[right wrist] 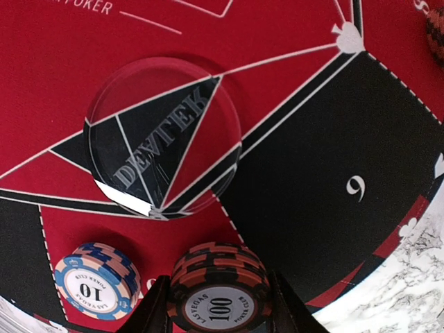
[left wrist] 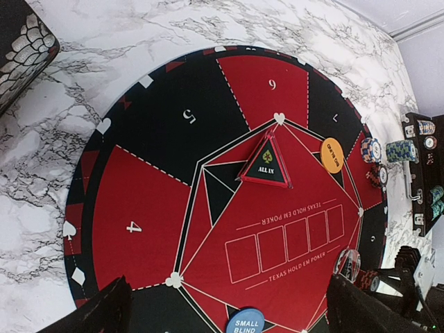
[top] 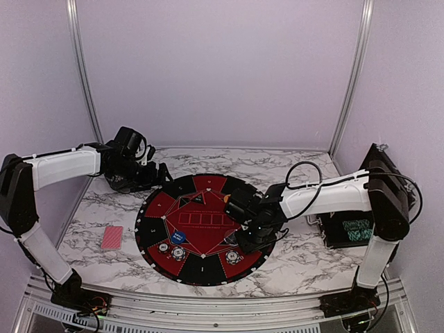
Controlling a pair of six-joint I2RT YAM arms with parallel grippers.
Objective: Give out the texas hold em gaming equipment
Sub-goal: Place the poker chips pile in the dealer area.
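Evidently the chip-placing step is in hand: the right gripper hangs over the right side of the round mat, toward the right near corner of the worktop. Its fingers are clamped on either side of a short black-and-red chip stack marked 100. The stack sits by the black wedge numbered 9, just beside a blue chip stack marked 10 and near a clear disc lying flat on the felt. I cannot tell whether its bottom chip touches the mat or hangs just above it. Being round, it has no long axis across the mat. Its only axis is the stacking one, which stands upright, with the printed face turned up toward the wrist camera. The next move, as I judge it, calls for bringing the stack level over its seat wedge and lowering it until it bears on the felt. The jaws should then part evenly so the chips do not shear or topple, and the lift should go straight up, clear of the blue stack. The left gripper waits near the far left edge of the mat with its jaws spread wide and nothing between them. A red-backed card deck lies on the marble toward the left near corner, and the black case stands at the right edge.
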